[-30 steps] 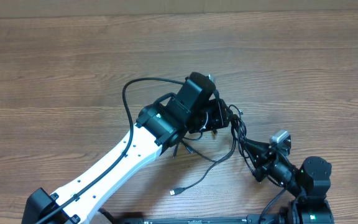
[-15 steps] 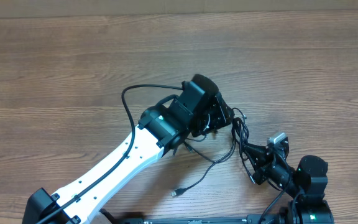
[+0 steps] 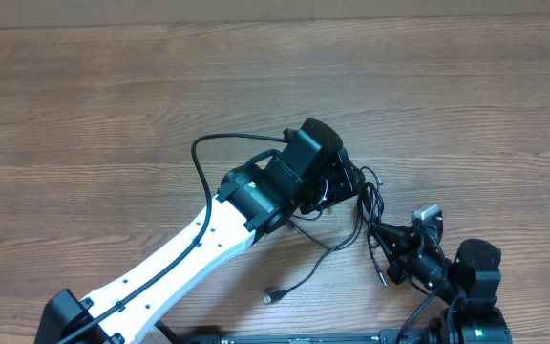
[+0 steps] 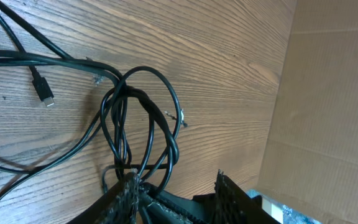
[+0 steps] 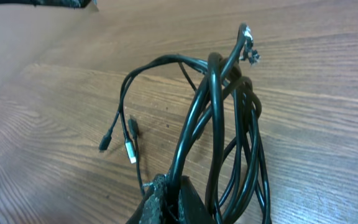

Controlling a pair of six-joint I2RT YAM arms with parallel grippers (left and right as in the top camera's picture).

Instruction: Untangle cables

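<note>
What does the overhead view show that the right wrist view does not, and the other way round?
Only overhead: the white left arm stretched over the thin black cables, and a loose plug end lying alone on bare wood. Only right wrist: the right tool shut on the looped bundle, with two small plug ends side by side, unclear from above. Both: those cables on the brown wooden table.

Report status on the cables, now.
Right gripper shut on the cables. Left gripper jaws apart, loops against one finger. Bundle tangled between them, one plug end loose on the table. No obstruction seen.
</note>
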